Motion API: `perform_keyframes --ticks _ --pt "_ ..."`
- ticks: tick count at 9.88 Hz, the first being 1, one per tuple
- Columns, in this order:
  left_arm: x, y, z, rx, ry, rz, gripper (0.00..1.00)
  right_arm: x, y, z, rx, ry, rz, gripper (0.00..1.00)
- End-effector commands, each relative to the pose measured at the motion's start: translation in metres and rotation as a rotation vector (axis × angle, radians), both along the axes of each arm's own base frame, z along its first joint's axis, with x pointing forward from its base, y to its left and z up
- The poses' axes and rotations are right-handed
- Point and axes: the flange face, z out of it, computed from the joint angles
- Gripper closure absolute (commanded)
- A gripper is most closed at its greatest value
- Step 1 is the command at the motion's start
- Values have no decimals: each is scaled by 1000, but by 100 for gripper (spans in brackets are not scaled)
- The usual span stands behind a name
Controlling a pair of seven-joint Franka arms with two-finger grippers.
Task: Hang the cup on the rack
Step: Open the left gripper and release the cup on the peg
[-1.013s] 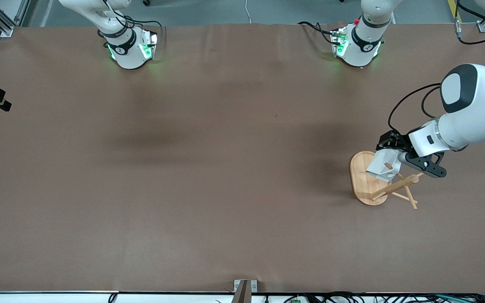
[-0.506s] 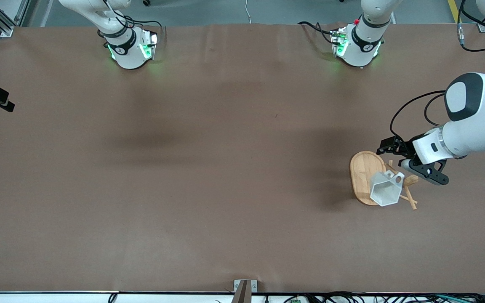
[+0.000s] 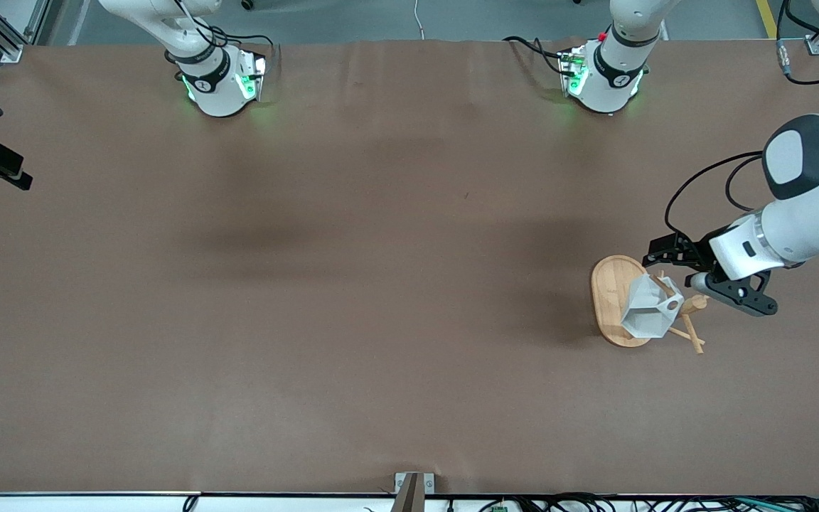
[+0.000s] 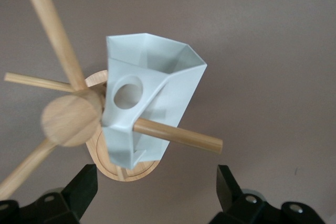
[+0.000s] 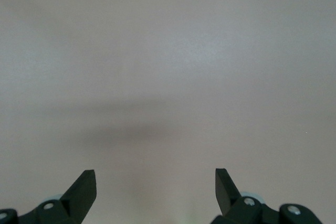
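The cup (image 4: 148,98) is hanging on a peg (image 4: 178,136) of the rack (image 3: 612,302), the peg passing through its handle, clear of the left gripper (image 4: 155,192), whose fingers (image 4: 84,187) are standing spread apart just beside it. The right gripper (image 5: 155,190) is waiting over bare worktop (image 3: 310,284), fingers (image 5: 84,184) spread wide, holding nothing.

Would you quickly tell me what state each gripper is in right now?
Left gripper: open, holding nothing, beside the cup hanging on the rack.
Right gripper: open, holding nothing, over bare table.
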Motion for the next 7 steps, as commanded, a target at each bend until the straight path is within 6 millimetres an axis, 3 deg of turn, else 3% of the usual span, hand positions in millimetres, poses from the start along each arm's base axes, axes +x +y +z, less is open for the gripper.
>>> perform_keyframes --ticks 1,4,7 --pt "-2 -6 30 40 32 71 0 -10 4 3 -9 -1 -10 0" --pt "9 -7 75 33 1 161 0 -11 4 3 -9 0 -10 0" --pt "14 -39 113 15 -36 227 0 -11 4 3 -9 0 -8 0"
